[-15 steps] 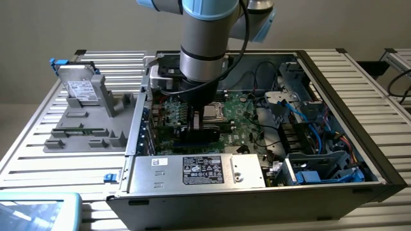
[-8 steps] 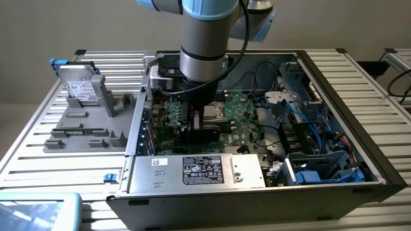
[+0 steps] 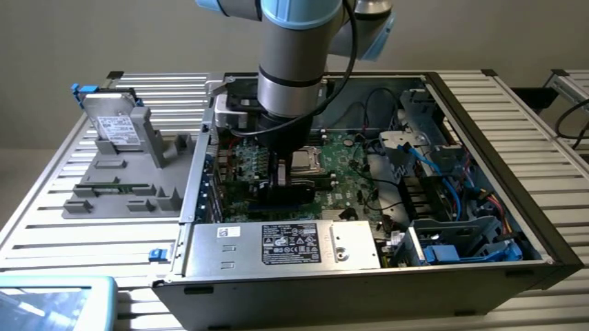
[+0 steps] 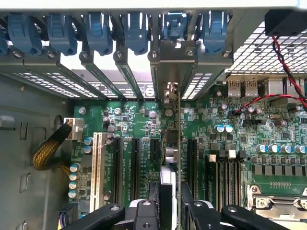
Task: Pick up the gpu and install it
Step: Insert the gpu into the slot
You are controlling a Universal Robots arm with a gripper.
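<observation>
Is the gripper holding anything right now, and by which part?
Yes: the gripper holds the gpu edge-on by its upper edge, above the motherboard slots.

A grey hard drive is sitting upright in a grey holder on the slatted table, beside the open PC case; blue slot latches are lining its rear.

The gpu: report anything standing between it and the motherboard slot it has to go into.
Nothing visible does. In the wrist view the gpu, held edge-on in the gripper, stands upright over the motherboard; its silver bracket sits at the rear openings, and no cable crosses beneath it.
</observation>
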